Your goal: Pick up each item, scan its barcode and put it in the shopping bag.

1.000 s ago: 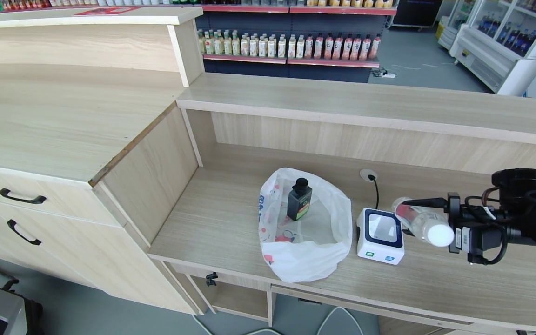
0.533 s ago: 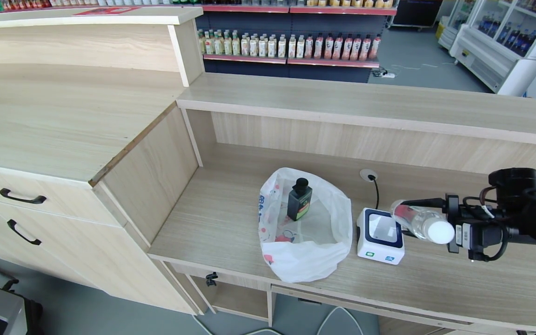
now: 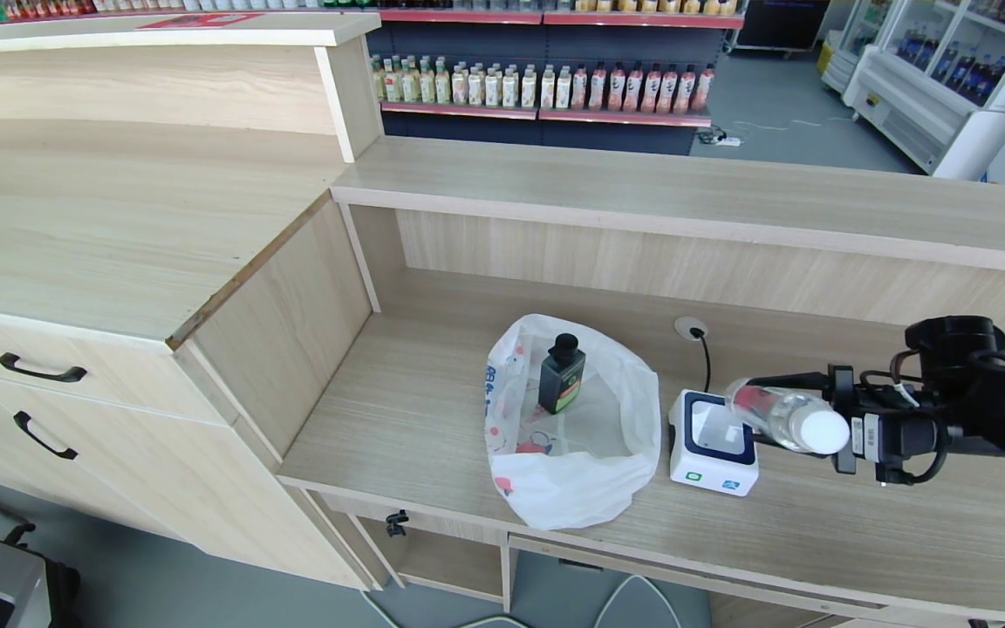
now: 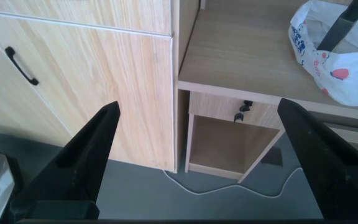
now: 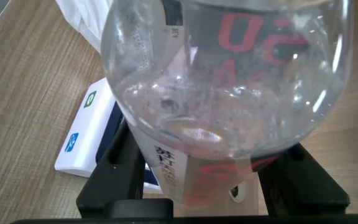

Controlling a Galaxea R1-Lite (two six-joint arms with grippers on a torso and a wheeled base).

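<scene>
In the head view the right pincer (image 3: 769, 408) is clamped on a clear water bottle (image 3: 795, 420), held tilted above the tabletop (image 3: 415, 410), its white cap (image 3: 823, 432) toward the robot and its other end just over the right edge of the white scanner (image 3: 712, 445). The scanner stands on the tabletop just beside the white shopping bag (image 3: 568, 488), which lies open on its left with a dark bottle (image 3: 562, 377) inside; a black cable (image 3: 705, 359) runs from the scanner back to a hole in the tabletop. In the left wrist view the left pincer (image 4: 199, 106) has its jaws wide apart with nothing between them, hanging off the front of the tabletop above the grey floor (image 4: 166, 199), near a cabinet door (image 4: 92, 87) with a black handle; the bag is well apart from it. In the right wrist view the water bottle sits tight between the two black fingers (image 5: 120, 177), with the scanner below it and the bag's edge beyond that.
</scene>
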